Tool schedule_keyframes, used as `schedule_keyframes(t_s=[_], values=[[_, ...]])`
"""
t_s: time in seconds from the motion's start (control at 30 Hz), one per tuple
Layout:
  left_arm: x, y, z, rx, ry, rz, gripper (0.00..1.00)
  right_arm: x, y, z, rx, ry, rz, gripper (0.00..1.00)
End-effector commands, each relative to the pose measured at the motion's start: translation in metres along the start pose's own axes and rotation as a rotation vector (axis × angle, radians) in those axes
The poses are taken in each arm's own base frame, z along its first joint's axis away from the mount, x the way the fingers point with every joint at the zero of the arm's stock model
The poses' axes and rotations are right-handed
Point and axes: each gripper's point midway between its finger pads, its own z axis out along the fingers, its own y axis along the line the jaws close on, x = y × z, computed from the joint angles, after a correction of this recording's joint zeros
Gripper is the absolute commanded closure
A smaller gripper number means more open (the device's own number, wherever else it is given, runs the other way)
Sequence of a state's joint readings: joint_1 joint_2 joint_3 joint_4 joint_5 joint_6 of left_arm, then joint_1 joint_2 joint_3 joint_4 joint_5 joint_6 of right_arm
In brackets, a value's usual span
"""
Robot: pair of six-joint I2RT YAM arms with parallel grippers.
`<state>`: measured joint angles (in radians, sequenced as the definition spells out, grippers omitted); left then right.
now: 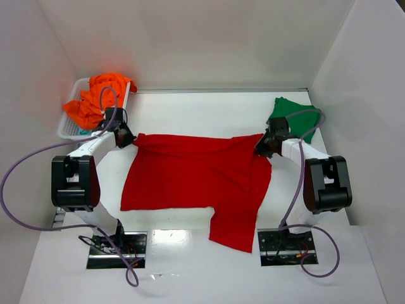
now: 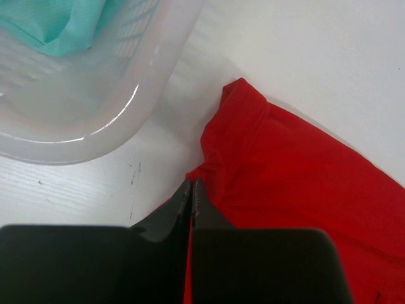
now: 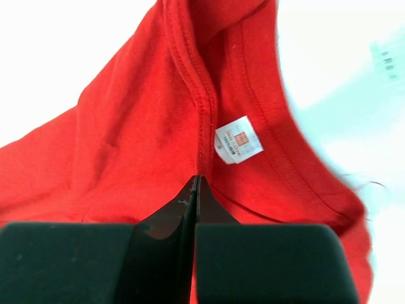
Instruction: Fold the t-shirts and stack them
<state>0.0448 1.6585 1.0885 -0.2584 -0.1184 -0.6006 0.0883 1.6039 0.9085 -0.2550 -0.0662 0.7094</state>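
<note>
White table (image 1: 190, 111) — arms stretched forward; left gripper (image 2: 192, 182), right gripper (image 3: 196, 179) each clamped on red t-shirt (image 1: 190, 174) far edge.

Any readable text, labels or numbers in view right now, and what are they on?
"S": probably a size mark, on the white neck tag sewn inside the red t-shirt.
Rest of that tag: a small red logo and a printed line, too blurred to read.
No other text in any view.

Red shirt (image 1: 190, 174): plain bright red; label (image 3: 239, 145) white, red print. Green shirt (image 1: 288, 111): plain dark green. Orange shirt (image 1: 95, 98): plain bright orange. Teal shirt (image 2: 54, 22): plain pale teal. Basket (image 2: 114, 126): white lattice. Table (image 1: 190, 114): white.
</note>
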Motion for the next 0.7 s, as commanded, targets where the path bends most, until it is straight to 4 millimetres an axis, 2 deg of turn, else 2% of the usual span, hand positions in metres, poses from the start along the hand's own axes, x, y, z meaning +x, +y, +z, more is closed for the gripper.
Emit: schedule_keyframes(t_s=[0.0,0.03,0.1,0.17,0.23,0.27,0.43,0.47,0.5,0.57,0.67], values=[[-0.008,0.004,-0.014,-0.001,-0.032,0.013,1.00,-0.036,0.005,-0.024,-0.005,-0.105,-0.009,1.00],[-0.002,0.006,-0.013,-0.010,-0.016,0.005,1.00,-0.039,0.003,-0.028,-0.004,-0.113,-0.001,1.00],[-0.003,0.006,-0.017,-0.005,-0.025,0.004,1.00,-0.045,-0.001,-0.035,0.005,-0.133,0.010,1.00],[-0.005,0.004,-0.021,0.008,-0.030,0.003,1.00,-0.051,-0.012,-0.040,0.027,-0.150,0.022,1.00],[0.001,0.007,-0.020,0.000,-0.014,-0.006,1.00,-0.055,-0.016,-0.045,0.022,-0.160,0.037,1.00],[0.004,0.005,-0.022,0.011,-0.007,-0.015,1.00,-0.056,-0.025,-0.047,0.037,-0.163,0.042,1.00],[0.016,0.007,-0.024,0.019,0.023,-0.044,1.00,-0.058,-0.033,-0.048,0.051,-0.156,0.041,1.00],[0.023,0.008,-0.024,0.022,0.047,-0.043,1.00,-0.056,-0.031,-0.048,0.042,-0.150,0.041,1.00],[0.021,0.007,-0.026,0.027,0.040,-0.043,1.00,-0.053,-0.032,-0.045,0.043,-0.133,0.042,1.00],[0.037,0.010,-0.027,0.027,0.082,-0.065,1.00,-0.052,-0.034,-0.042,0.049,-0.126,0.043,1.00],[0.043,0.011,-0.028,0.032,0.093,-0.077,1.00,-0.047,-0.038,-0.038,0.060,-0.111,0.045,1.00]])
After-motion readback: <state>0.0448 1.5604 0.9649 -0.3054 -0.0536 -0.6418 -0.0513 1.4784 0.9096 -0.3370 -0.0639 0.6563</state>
